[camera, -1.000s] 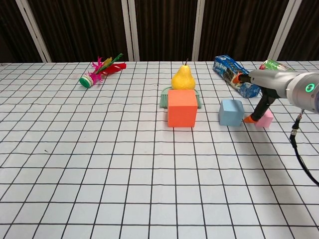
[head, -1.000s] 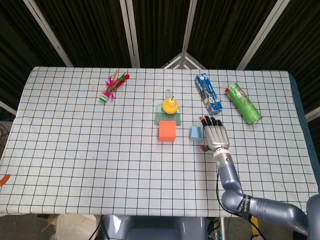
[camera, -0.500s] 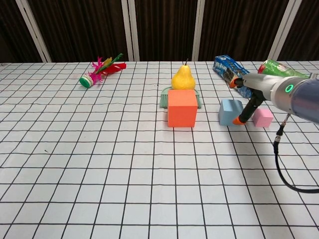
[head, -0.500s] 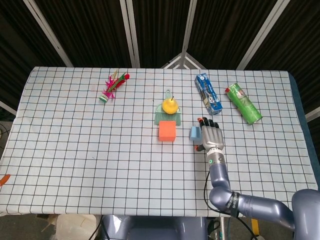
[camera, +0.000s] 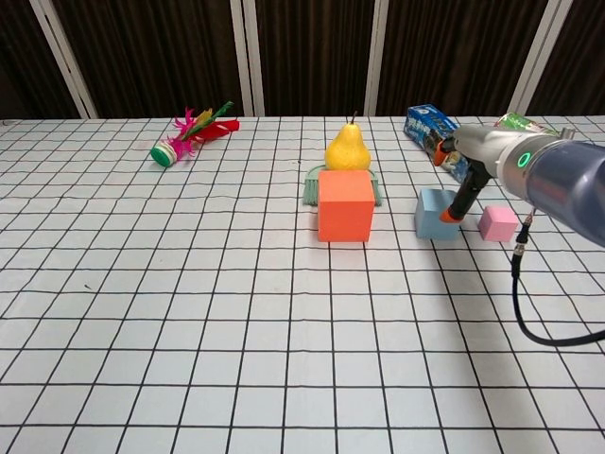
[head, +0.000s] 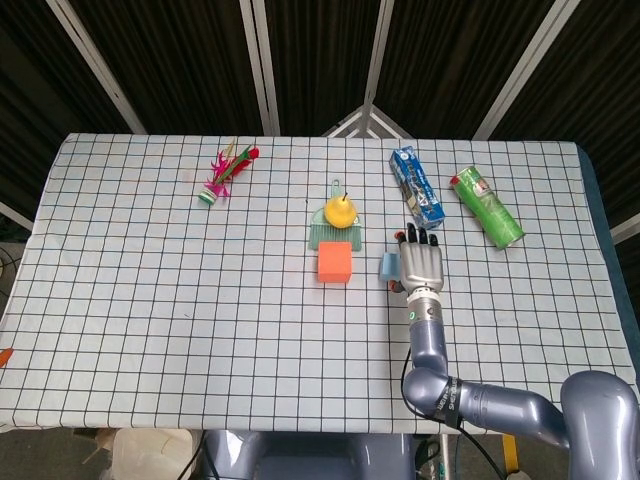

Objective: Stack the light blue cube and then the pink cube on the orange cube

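The orange cube (head: 334, 263) (camera: 345, 205) sits mid-table in front of a pear. Just to its right is the light blue cube (head: 387, 266) (camera: 434, 214), and the small pink cube (camera: 497, 223) lies further right; the head view hides the pink cube under my arm. My right hand (head: 421, 262) (camera: 477, 151) hovers palm down over the right side of the light blue cube with its fingers stretched out. One orange-tipped finger (camera: 453, 215) hangs down at that cube's right edge. The hand holds nothing. Of my left hand only an orange fingertip shows, at the left edge of the head view.
A yellow pear (head: 339, 210) (camera: 347, 148) rests on a green brush (head: 333, 233) right behind the orange cube. A blue packet (head: 416, 187) (camera: 427, 126) and a green bottle (head: 487, 207) lie at the back right, and a feathered toy (head: 225, 172) (camera: 189, 136) at the back left.
My right hand has moved left, off the pink cube and over the light blue cube. The pink cube now shows uncovered in the chest view. No cube has moved.
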Robot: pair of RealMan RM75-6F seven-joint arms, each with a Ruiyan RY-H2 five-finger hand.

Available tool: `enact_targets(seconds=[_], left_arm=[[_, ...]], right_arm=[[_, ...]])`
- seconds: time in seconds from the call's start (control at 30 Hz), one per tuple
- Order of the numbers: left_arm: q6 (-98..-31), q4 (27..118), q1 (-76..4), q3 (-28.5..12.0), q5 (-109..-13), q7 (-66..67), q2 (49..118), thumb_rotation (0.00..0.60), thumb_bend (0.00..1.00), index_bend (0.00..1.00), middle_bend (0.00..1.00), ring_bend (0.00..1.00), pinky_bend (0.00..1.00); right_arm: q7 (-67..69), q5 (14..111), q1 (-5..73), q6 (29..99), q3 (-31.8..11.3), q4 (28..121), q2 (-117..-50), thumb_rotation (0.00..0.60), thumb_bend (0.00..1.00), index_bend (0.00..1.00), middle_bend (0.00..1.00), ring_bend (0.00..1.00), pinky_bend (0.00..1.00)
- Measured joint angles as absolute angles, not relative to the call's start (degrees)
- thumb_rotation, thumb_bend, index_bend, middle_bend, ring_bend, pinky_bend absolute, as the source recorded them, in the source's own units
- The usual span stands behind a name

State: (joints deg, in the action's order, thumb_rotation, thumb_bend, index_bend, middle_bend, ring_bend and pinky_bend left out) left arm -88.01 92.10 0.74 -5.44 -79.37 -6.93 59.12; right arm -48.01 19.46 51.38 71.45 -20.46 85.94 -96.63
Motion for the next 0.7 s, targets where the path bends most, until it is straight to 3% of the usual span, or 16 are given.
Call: enact_targets(seconds=[0.43,0.7], left_arm=[[-89.05,92.40,1.20,-5.31,-79.95,-7.18,59.00,0.600,0.16,0.10,0.00,0.00,0.00],[-88.66,92.09,1.21,-5.55,-79.18,-7.50,58.90,0.600,0.16,0.10,0.00,0.00,0.00]], right_arm=[[-48.43,19.44,51.98,70.58,-20.48,83.64,-98.21,0.600,0.32,0.29,0.06,0.00,0.09],[-48.13,20.10,51.77,69.44,-20.00,81.21,-98.83,0.600,0.32,0.30,0.06,0.00,0.09]])
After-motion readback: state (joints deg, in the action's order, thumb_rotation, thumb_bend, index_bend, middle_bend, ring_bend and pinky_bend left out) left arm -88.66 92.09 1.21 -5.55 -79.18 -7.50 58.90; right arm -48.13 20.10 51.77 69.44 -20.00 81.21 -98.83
